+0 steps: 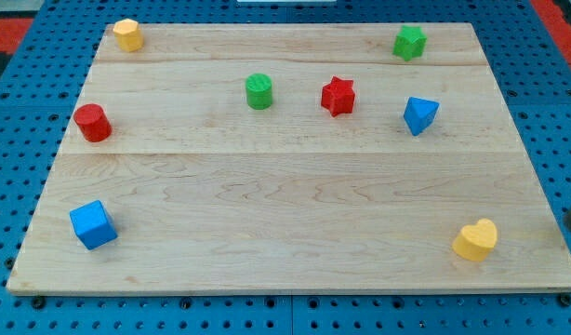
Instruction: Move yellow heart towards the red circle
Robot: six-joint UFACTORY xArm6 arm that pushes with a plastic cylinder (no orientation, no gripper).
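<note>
tip: only a dark sliver is seen at the view's right edge, just right of the yellow heart (pixel 476 239); whether it is the rod cannot be told, and the tip's very end is not shown. no jaws exist on this rig, so nothing is spread or pinched.
yellow heart: lies near the board's (pixel 285 279) bottom right corner, apart from every other block, its lobes pointing toward the view's top.
red circle: stands near the left edge at mid height (pixel 92 123), well apart from the heart, across almost the whole board.
handling: the heart is judged a small, light, stiff block that slides easily on smooth wood; it is likely to spin if pushed off centre.
contact place: it would best be met on its right, slightly lower side, in line with the red circle.
path: a blue cube (pixel 92 225) sits below the red circle; a green cylinder (pixel 258 91), red star (pixel 338 96) and blue block (pixel 419 114) lie above the likely line.
others: a yellow block (pixel 127 34) and a green block (pixel 409 42) are at the top corners.
</note>
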